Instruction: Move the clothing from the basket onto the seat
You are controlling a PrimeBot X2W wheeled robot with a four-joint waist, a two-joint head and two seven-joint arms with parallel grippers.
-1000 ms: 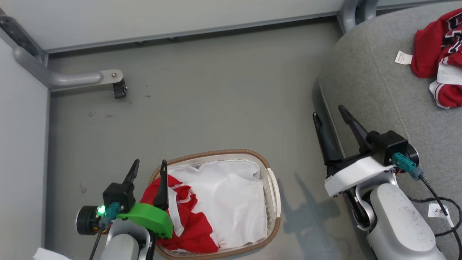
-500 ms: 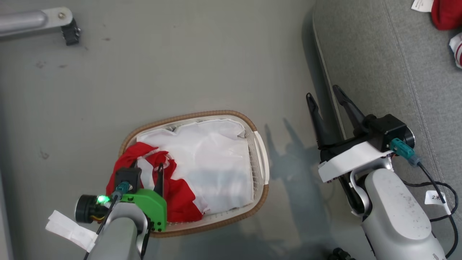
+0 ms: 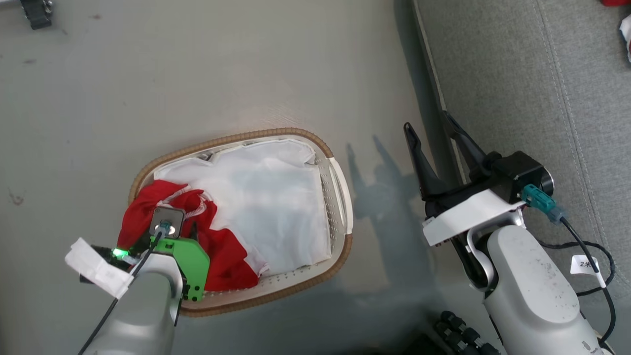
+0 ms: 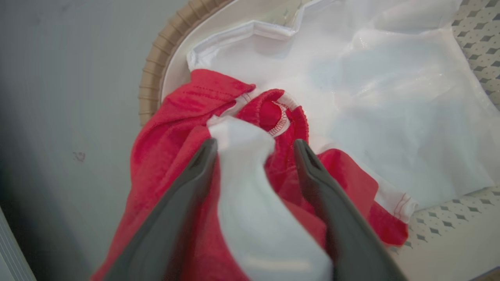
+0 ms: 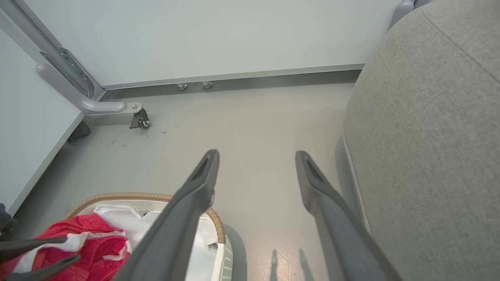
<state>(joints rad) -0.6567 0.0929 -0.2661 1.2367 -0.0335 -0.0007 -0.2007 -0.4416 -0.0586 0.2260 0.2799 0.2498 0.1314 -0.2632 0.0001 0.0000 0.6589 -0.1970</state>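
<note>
far left in the head view, the left gripper points down into the left end of the basket, right on the clothing, a bunched red garment with white trim heaped against the brown rim. the wrist view shows its fingers spread wide with a fold of white fabric poking up between them and red cloth around both tips, so it's wide open and nothing is pinched. the rest of the basket shows the wrinkled white liner, and the whole thing sits on the grey floor. further right the right gripper hangs over the floor just beside the edge of the seat, fingers apart, holding nothing. the seat takes up the right side, grey woven fabric with stitched seams, and at its far right edge there's a sliver of more red and white fabric lying on it, cut off by the frame
</note>
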